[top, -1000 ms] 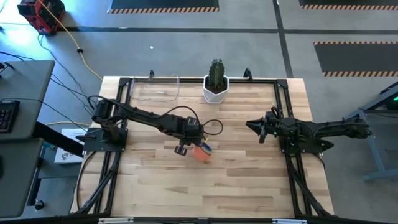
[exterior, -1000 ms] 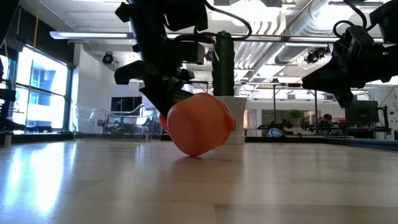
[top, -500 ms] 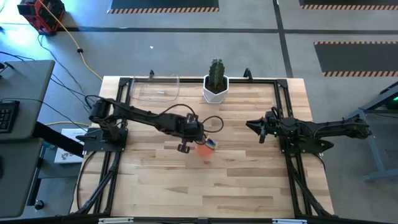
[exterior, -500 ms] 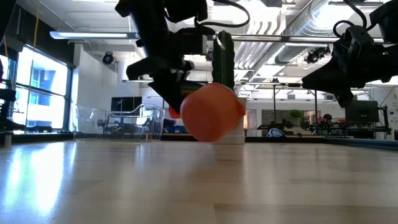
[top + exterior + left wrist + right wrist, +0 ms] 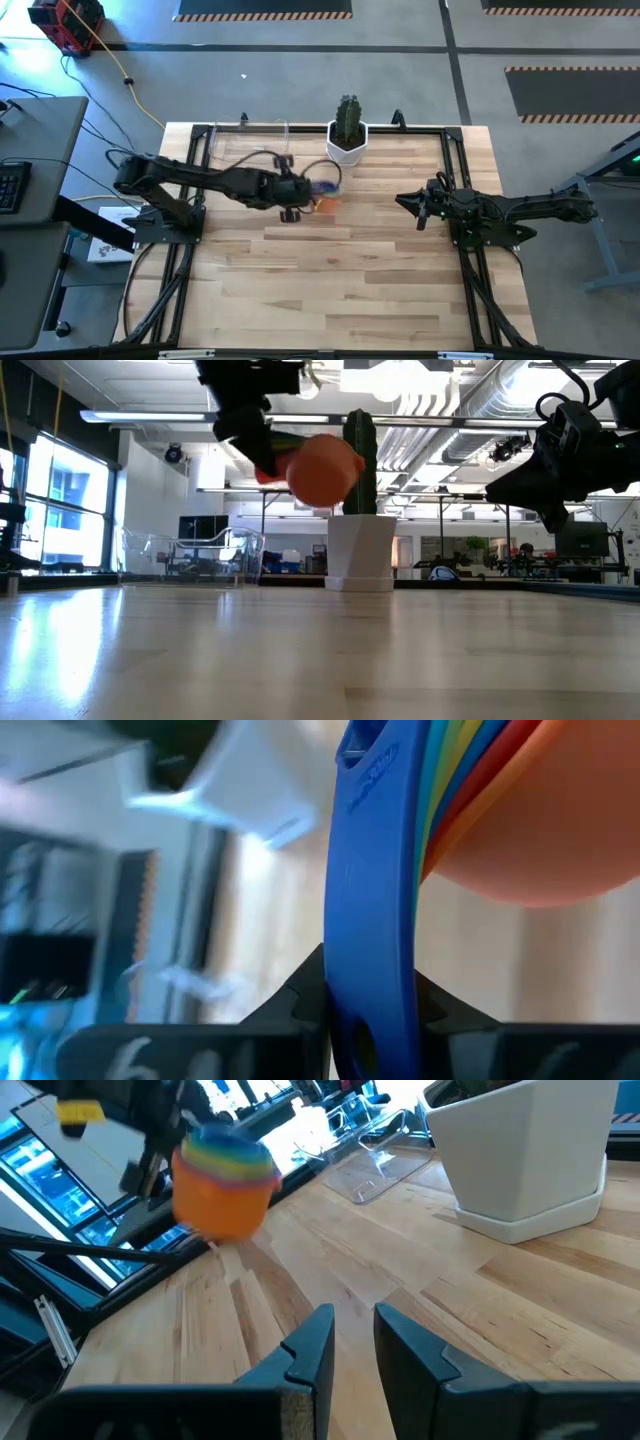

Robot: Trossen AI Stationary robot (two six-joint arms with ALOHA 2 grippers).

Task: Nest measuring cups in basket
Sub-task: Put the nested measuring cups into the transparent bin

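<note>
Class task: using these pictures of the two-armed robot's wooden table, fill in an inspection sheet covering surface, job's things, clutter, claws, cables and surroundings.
Surface: pale wooden plank table, bare at the front.
Job's things: nested stack of coloured plastic measuring cups, orange outermost, held off the table; clear rectangular plastic basket at the far edge, no cups seen inside.
Clutter: white hexagonal pot with cactus.
Claws: left claw shut on the stack's handles; right claw waiting at the right side, slightly open.
Cables: yellow cord on the floor.
Surroundings: grey desk.

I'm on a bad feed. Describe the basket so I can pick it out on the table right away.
Find the cactus in the white pot at the middle of the table's far edge. The basket sits just along that edge toward the left arm's side. It is a clear, low-walled rectangular tub, see-through where the pot is solid white.
</note>
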